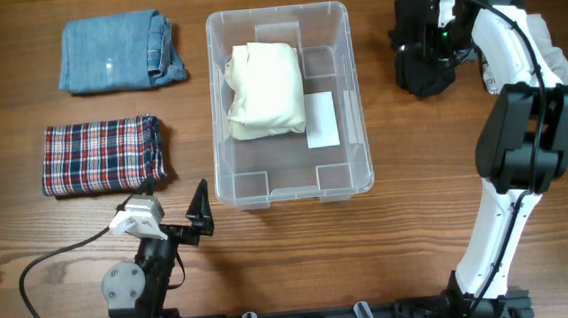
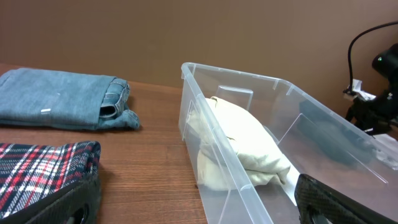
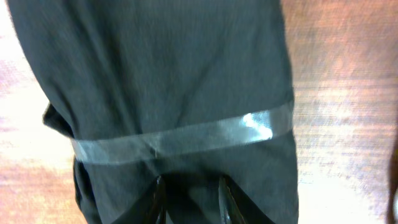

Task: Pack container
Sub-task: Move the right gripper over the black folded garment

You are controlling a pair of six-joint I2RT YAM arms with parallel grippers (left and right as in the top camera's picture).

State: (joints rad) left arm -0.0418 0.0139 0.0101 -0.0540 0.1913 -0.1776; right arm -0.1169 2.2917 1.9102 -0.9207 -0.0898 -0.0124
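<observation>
The clear container [image 1: 274, 13] stands mid-table with a folded cream garment [image 1: 264, 88] in its left half. To its right lies a folded black garment [image 1: 419, 59]. My right gripper [image 1: 435, 48] is down on it. In the right wrist view the black garment [image 3: 168, 74], with a clear tape band [image 3: 186, 138] round it, fills the frame, and my right gripper [image 3: 191, 202] pinches a fold of it between nearly closed fingers. My left gripper [image 1: 202, 210] rests open by the container's front left corner, holding nothing. The left wrist view shows the container [image 2: 249, 78] and the cream garment [image 2: 242, 140].
Folded blue jeans [image 1: 116, 52] lie at the back left and a folded red plaid garment [image 1: 101, 155] in front of them. A white label [image 1: 323, 118] lies on the container floor. The plaid garment [image 2: 43, 171] sits close by my left finger.
</observation>
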